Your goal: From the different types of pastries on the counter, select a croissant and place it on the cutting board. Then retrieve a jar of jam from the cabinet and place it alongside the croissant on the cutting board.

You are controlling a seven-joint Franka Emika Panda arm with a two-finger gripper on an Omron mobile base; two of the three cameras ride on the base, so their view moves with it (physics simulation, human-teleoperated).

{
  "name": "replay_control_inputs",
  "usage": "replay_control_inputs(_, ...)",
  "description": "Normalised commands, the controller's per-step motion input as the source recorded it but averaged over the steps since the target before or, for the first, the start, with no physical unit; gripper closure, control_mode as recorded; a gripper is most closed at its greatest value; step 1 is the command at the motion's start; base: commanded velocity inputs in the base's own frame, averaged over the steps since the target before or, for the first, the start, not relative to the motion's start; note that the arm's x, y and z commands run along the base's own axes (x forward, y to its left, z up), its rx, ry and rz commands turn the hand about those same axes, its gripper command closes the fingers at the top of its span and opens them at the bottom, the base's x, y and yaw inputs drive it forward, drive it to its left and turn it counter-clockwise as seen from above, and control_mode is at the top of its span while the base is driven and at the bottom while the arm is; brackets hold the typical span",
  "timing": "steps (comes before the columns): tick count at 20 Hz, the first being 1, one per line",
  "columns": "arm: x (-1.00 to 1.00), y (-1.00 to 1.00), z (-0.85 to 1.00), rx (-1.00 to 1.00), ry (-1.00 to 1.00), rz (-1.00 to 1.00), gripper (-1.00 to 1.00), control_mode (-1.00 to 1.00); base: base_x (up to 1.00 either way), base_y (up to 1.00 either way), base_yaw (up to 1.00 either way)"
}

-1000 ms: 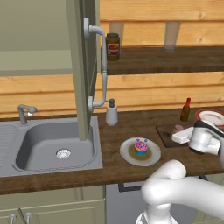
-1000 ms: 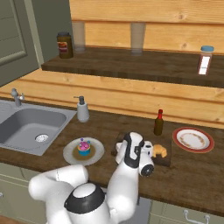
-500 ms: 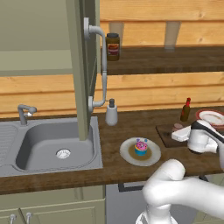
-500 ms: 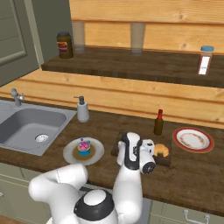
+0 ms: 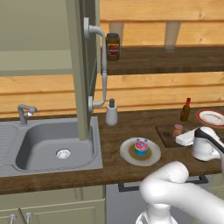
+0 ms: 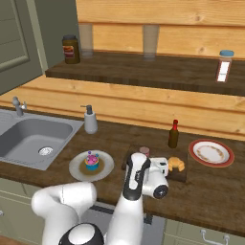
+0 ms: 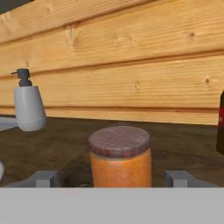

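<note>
While upright, the squat orange-red jam jar with brownish lid [image 7: 120, 156] stands on the dark brown wooden cutting board [image 6: 178, 173], lid upward.
Jaws spread, flanking it without visible contact; no readable writing.

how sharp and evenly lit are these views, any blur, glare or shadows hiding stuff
Hand view: the jar of jam is close and soft-edged, evenly lit, no glare; the soap dispenser has mild shading. Left base view: flat light, and the cupcake is small and coarse. Right base view: the croissant on the cutting board is clear, shadows faint.
</note>
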Motion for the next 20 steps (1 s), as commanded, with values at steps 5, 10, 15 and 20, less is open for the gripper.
replay_control_inputs(5,-0.61,-0.03,0.88,0.04,0.00,-0.05,-1.00,-1.00,0.00,0.00,0.00)
replay_control_inputs(10,-0.68,0.00,1.00,0.01,0.05,-0.06,-1.00,-1.00,0.00,0.00,0.00)
replay_control_inputs(15,-0.94,0.26,0.67,0.00,0.03,-0.07,-1.00,-1.00,0.00,0.00,0.00)
replay_control_inputs(20,-1.00,0.91,0.09,-0.04,-0.04,-0.01,-1.00,-1.00,0.00,0.00,0.00)
